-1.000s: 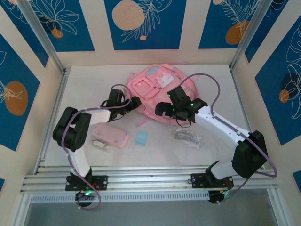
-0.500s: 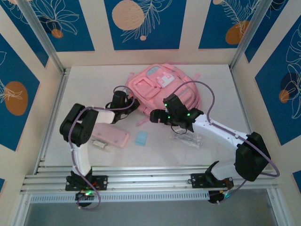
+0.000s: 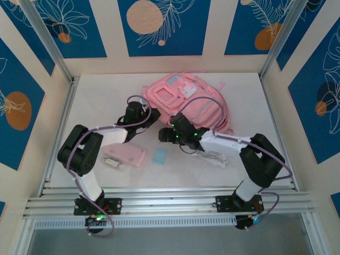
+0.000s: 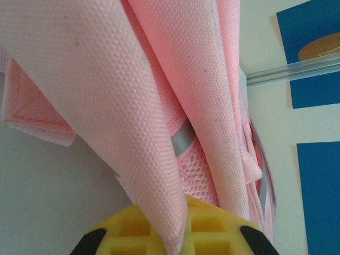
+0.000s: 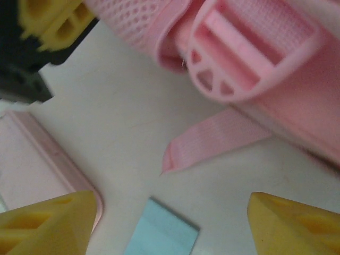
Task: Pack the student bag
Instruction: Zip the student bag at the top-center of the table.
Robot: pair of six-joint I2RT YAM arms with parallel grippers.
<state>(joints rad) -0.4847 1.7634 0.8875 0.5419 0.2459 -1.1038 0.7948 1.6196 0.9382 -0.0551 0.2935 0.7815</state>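
A large pink fabric student bag (image 3: 186, 98) with pale grey-blue trim lies front pockets up at the far middle of the white counter (image 3: 95, 101). The left jaws are pinched shut on a fold of pink cloth at the bag's near left edge, and the left wrist view shows that fold running straight down between the yellow pads. The right jaws stand wide and empty just beside them, low over a loose pink webbing strap end (image 5: 218, 141) and below a pink plastic strap buckle (image 5: 249, 48).

The step appears to be getting the bag held and opened before anything goes in. To do it well, the left grip should be on the edge of the opening rather than a stray flap. Whether it is, the views do not settle. A gentle lift would test it before the other arm commits.

The right jaws would do best to clear the strap and buckle, which could snag, and take the opposite edge so the mouth spreads.

A flat pink pencil case (image 3: 125, 154), a small pale blue rectangular pad (image 3: 159, 156) and a clear plastic packet (image 3: 212, 157) wait near the bag on the near side of the counter.
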